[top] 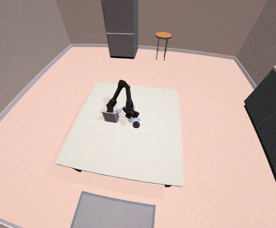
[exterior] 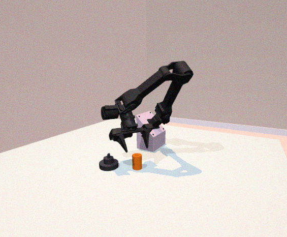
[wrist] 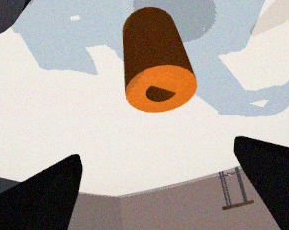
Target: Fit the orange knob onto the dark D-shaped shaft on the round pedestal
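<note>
The orange knob (exterior: 136, 161) (wrist: 155, 46) stands upright on the table, its hole facing up. In the wrist view the D-shaped hole's flat side is towards the upper right. In the top view the knob is almost wholly hidden by the arm. My gripper (exterior: 136, 149) (wrist: 158, 154) is wide open and empty, its fingertips above the knob's top. The dark round pedestal (top: 136, 125) (exterior: 108, 166) stands a little apart from the knob, to its left in the exterior view. Its thin shaft (exterior: 108, 154) stands bare on top; its flat side cannot be made out.
The pinkish-purple block (top: 110, 117) (exterior: 145, 142) stands at the arm's base, behind the gripper in the exterior view. The white table (top: 123, 151) (exterior: 138, 203) carries everything. A stool (top: 163, 35), a tall grey cabinet (top: 120, 22) and dark cabinets (top: 267, 110) stand off the table.
</note>
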